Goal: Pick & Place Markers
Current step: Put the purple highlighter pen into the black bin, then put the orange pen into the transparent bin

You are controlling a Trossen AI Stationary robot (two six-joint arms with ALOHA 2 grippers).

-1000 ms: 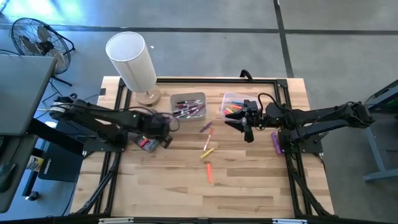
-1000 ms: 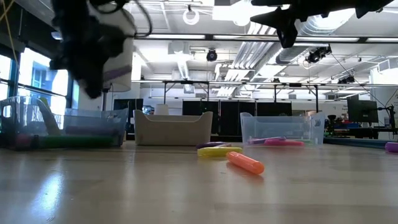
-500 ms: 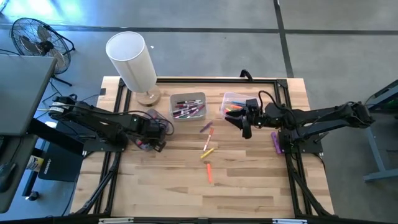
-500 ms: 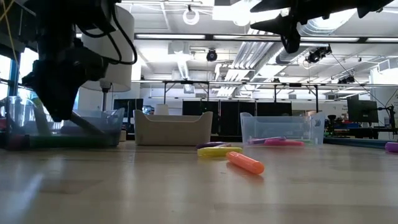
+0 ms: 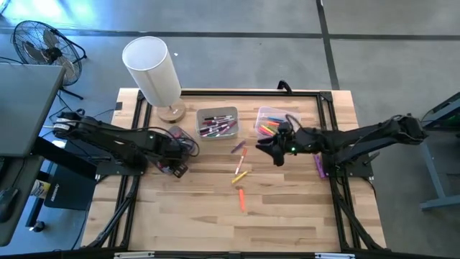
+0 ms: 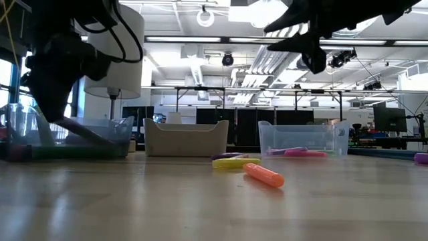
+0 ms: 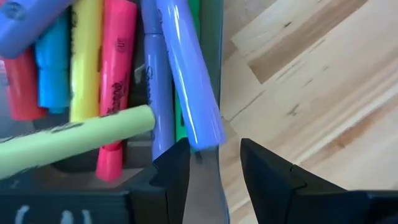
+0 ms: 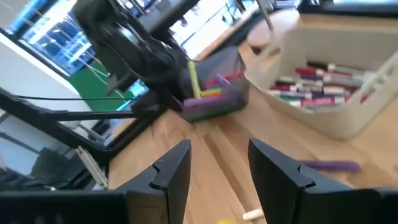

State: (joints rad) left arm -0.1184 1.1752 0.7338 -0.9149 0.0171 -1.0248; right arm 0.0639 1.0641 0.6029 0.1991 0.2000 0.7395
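Observation:
Several markers lie loose mid-table: a purple one point(image 5: 237, 147), a red one point(image 5: 242, 155), a yellow one point(image 5: 239, 175) and an orange one point(image 5: 241, 199). Another purple marker point(image 5: 317, 165) lies at the right. My left gripper point(image 7: 214, 163) points down, open, over the clear bin point(image 5: 167, 168) at the left, which holds coloured markers. A purple marker point(image 7: 186, 74) rests slanting in that bin, its end just beyond my fingertips. My right gripper point(image 8: 217, 165) hovers open above the table right of the loose markers, nothing between its fingers.
A grey bin point(image 5: 217, 122) of markers and a clear bin point(image 5: 269, 121) with markers stand at the far middle. A white lamp point(image 5: 153, 68) stands at the far left corner. A black frame point(image 5: 327, 97) runs around the table. Bare wood lies toward the near edge.
My left gripper has sunk toward the left bin and drawn a little toward the table's left edge, tipping steeper. My right gripper has come down, rolling about its own axis.

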